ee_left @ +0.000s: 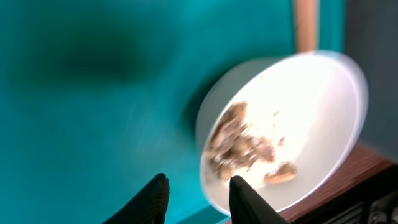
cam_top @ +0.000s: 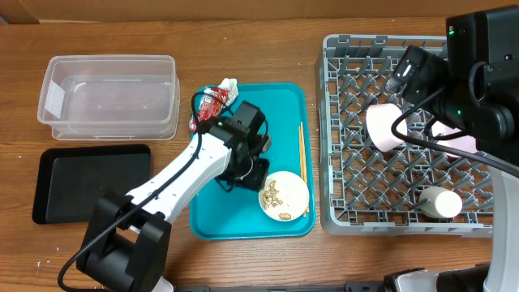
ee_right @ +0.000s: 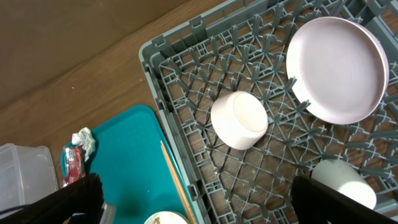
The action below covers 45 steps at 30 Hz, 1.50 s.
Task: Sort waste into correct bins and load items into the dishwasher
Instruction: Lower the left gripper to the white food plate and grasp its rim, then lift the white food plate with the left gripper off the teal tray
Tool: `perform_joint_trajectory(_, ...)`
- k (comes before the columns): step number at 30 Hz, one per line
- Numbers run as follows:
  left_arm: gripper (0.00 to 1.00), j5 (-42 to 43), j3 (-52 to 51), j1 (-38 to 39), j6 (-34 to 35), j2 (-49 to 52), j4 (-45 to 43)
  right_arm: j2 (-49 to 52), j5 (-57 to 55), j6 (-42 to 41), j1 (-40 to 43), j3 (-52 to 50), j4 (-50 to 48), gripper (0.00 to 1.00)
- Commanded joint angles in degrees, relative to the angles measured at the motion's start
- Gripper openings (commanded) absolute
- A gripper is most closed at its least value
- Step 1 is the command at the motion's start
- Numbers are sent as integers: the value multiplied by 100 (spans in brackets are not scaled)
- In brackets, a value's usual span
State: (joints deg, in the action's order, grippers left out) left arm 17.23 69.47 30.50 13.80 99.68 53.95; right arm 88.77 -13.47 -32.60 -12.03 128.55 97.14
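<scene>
A small white bowl (cam_top: 285,195) with beige food scraps (ee_left: 239,146) sits at the near right of the teal tray (cam_top: 243,211). My left gripper (ee_left: 199,190) is open and low over the bowl's left rim, one finger (ee_left: 245,199) over the inside and the other outside above the tray. The red wrapper (cam_top: 212,101) and white napkin (cam_top: 228,86) lie at the tray's far left corner. In the grey dish rack (cam_top: 349,195) rest a white bowl (ee_right: 239,119), the pinkish plate (ee_right: 336,68) and a white cup (cam_top: 442,203). My right gripper (ee_right: 202,202) hangs wide open above the rack, holding nothing.
The clear tub (cam_top: 109,93) stands at the far left, with the shallow black tray (cam_top: 89,182) in front of it. Wooden chopsticks (cam_top: 302,150) lie along the teal tray's right edge beside the rack. The right arm hides part of the plate from overhead.
</scene>
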Motion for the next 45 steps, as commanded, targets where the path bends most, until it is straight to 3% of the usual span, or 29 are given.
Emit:
perform_joint_trajectory(1, 39, -98, 284, 83, -181, -4, -184, 11, 9, 4, 22, 9, -11, 100)
perform_joint_trajectory(13, 41, -214, 129, 341, -227, 577, -730, 13, 7, 4, 22, 9, -35, 100)
perform_joint_trajectory(21, 24, -437, 140, 334, -216, 855, -597, 13, 7, 4, 22, 9, -39, 100)
perform_joint_trajectory(27, 15, -1615, 179, 0, -46, 855, -155, 13, 9, 4, 22, 9, -35, 100)
perform_joint_trajectory(30, 13, -2037, 190, -341, -140, 855, 57, 13, 9, 2, 22, 9, -39, 100)
perform_joint_trajectory(35, 12, -2041, 402, -824, -551, 855, 264, 13, 9, 2, 22, 9, -81, 100)
perform_joint_trajectory(37, 16, -2002, 640, -911, -542, 855, 481, 13, 9, 2, 22, 9, -85, 100)
perform_joint_trajectory(42, 49, -1657, 1707, -874, -551, 852, 1419, 13, 9, 2, 22, 9, -79, 100)
perform_joint_trajectory(45, 52, -1270, 2354, -734, -610, 852, 1884, 13, 9, 2, 22, 9, -70, 100)
